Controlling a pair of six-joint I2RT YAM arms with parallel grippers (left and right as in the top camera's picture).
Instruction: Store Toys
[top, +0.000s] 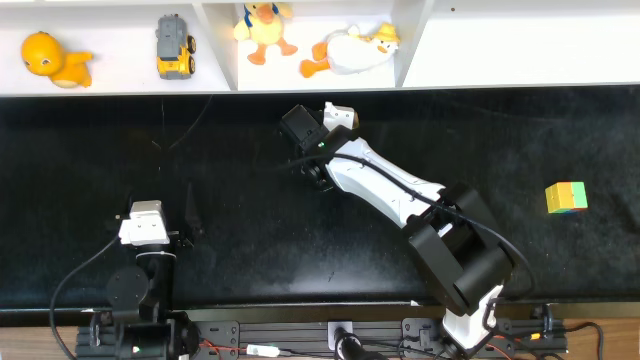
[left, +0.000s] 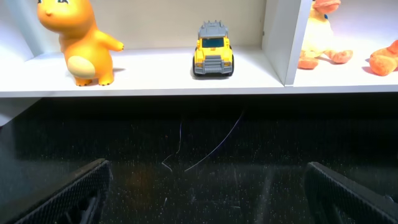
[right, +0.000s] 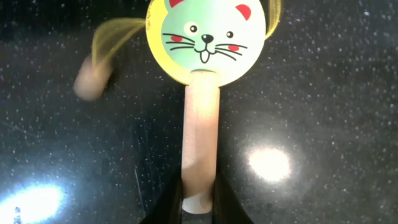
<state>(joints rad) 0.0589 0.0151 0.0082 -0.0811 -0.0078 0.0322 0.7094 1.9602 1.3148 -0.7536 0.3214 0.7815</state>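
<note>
A cat-faced rattle drum with a pale wooden handle hangs over the black table, a blurred bead on a string out to one side. My right gripper is shut on the lower end of the handle. In the top view the right arm reaches up to the table's middle, its gripper just in front of the shelf. My left gripper is open with nothing between its fingers, and sits low at the left, facing the shelf.
The white shelf along the back holds an orange figure, a yellow truck, a yellow duck plush and a white duck plush. A multicoloured cube lies on the table at the right.
</note>
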